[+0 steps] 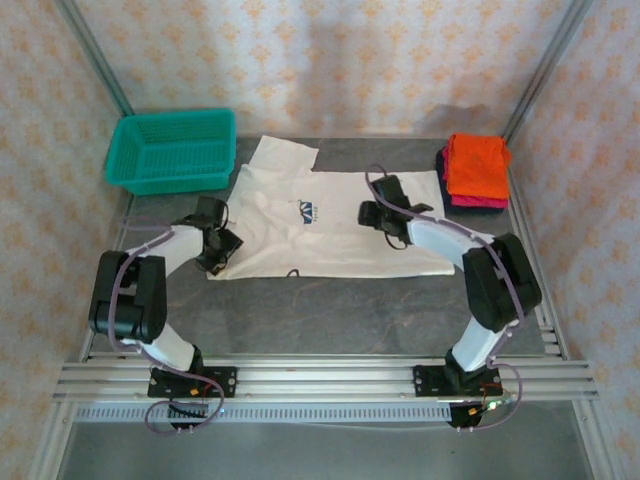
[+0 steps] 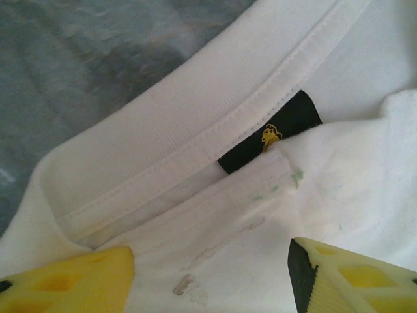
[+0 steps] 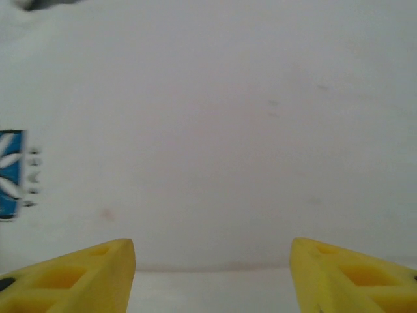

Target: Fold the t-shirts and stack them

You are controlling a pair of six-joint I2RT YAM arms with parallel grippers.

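White t-shirt (image 1: pixel 330 225) lies flat, logo (image 1: pixel 307 210) up. Left gripper (image 1: pixel 215 250) is at its left edge, over the collar and black neck label (image 2: pixel 270 130); jaws apart, nothing pinched. Right gripper (image 1: pixel 375 212) is above the shirt just right of the logo, jaws apart too. Folded stack (image 1: pixel 475 170), orange on top, sits off the shirt's right end. Teal basket (image 1: pixel 172 150) is off its far-left corner.
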